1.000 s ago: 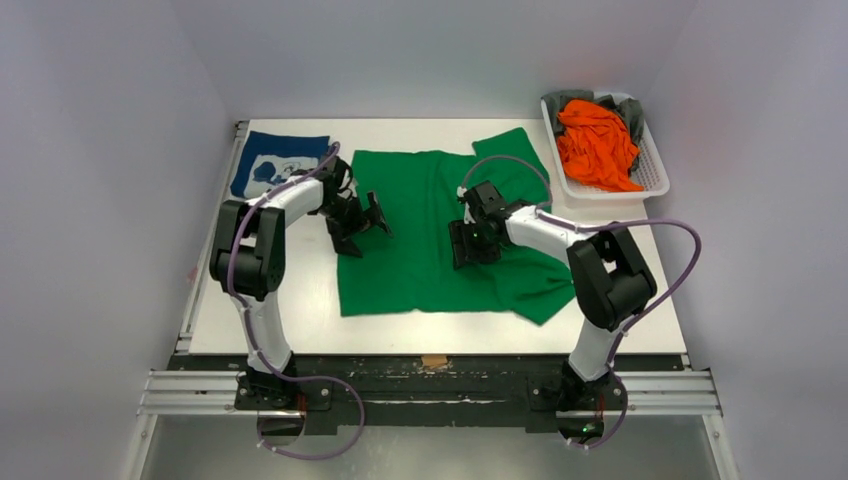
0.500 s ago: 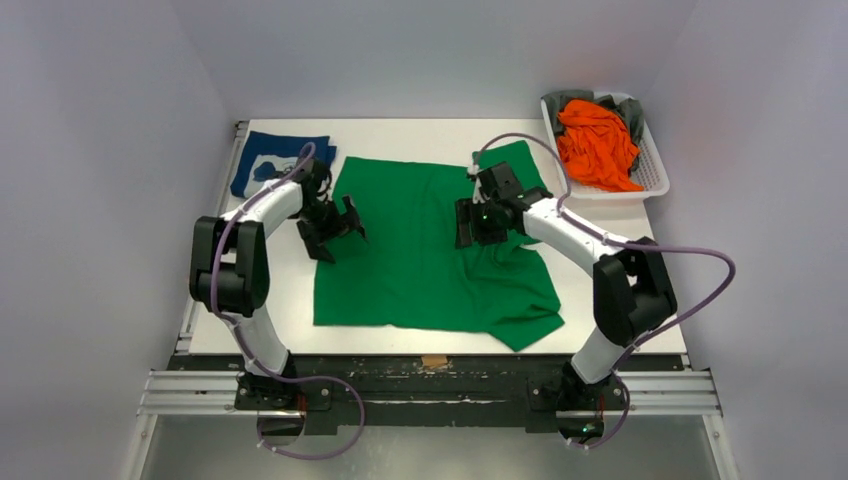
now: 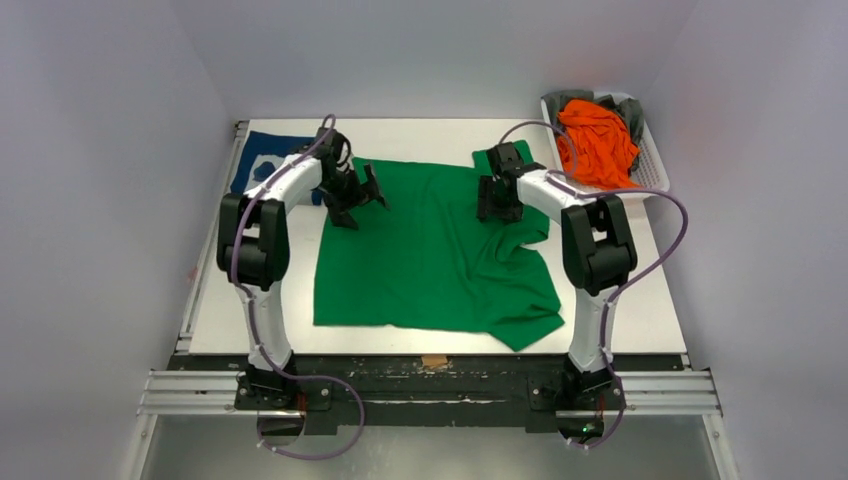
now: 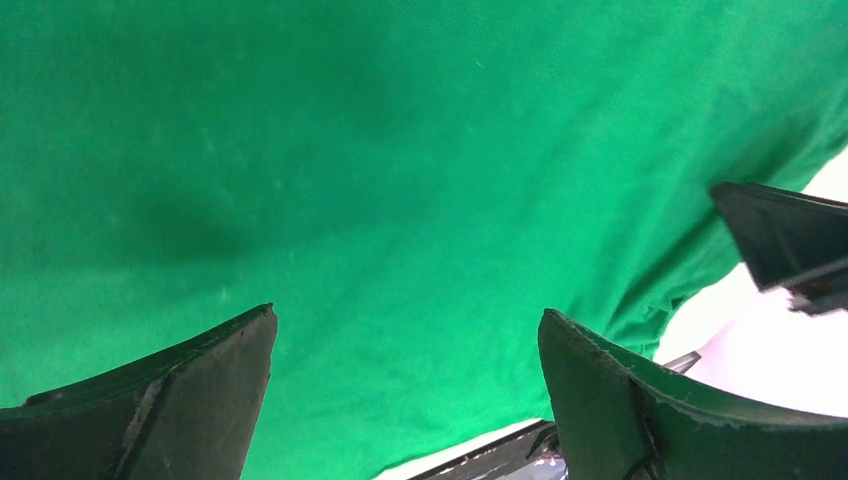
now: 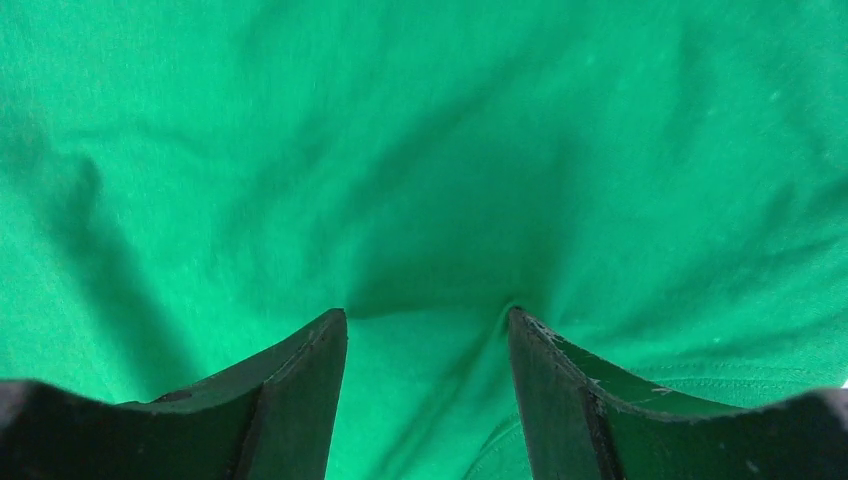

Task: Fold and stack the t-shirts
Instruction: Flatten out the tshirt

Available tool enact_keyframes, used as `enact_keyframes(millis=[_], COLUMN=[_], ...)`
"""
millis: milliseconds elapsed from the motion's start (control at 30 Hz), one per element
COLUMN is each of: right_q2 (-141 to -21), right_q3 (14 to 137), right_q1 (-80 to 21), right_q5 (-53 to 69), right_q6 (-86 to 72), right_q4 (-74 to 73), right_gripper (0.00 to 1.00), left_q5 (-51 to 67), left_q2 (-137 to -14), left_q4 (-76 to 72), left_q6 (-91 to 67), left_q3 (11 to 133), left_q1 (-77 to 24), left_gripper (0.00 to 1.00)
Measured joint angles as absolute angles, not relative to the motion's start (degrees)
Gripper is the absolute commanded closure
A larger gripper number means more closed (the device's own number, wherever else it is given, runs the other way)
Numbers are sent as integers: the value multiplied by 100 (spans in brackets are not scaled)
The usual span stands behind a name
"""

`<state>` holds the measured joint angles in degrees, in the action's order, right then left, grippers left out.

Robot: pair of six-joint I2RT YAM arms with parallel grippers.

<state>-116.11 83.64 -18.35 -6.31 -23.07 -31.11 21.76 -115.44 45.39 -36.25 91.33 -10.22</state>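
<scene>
Green t-shirt [image 3: 430,265] flat, its left edge beside a wide strip of table [image 3: 215,312].

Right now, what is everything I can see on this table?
green t-shirt: one, bright green, spread across the table's middle
blue t-shirt: one, navy with white print, far left corner
basket: one, white, far right corner
orange t-shirt: one, orange, heaped in the basket
grey t-shirt: one seen, grey, beneath the orange one
table: one, white
left pincer: black, open, at the green shirt's far left
right pincer: black, open, on its far right
</scene>
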Motion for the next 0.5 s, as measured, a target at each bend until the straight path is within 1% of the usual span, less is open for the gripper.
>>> enact_keyframes(millis=[67, 200, 333, 500], right_q2=[-11732, -12311, -12774, -13491], right_q3=[8576, 9386, 10103, 11246], right_q1=[-1791, -1586, -1409, -1240], right_q5=[-683, -674, -602, -331], right_q6=[-2309, -2268, -2049, -1649], right_q4=[-3159, -3288, -3319, -3409], right_gripper=[41, 41, 41, 41], left_q5=[2235, 2327, 2279, 2272], left_q2=[-11883, -12468, -12853, -13115], left_q4=[4567, 4836, 5011, 5371], left_q6=[-3629, -3667, -3680, -3684], left_q3=[9253, 9703, 10355, 10792], left_q1=[-1020, -1002, -1000, -991], left_gripper=[0, 0, 0, 0])
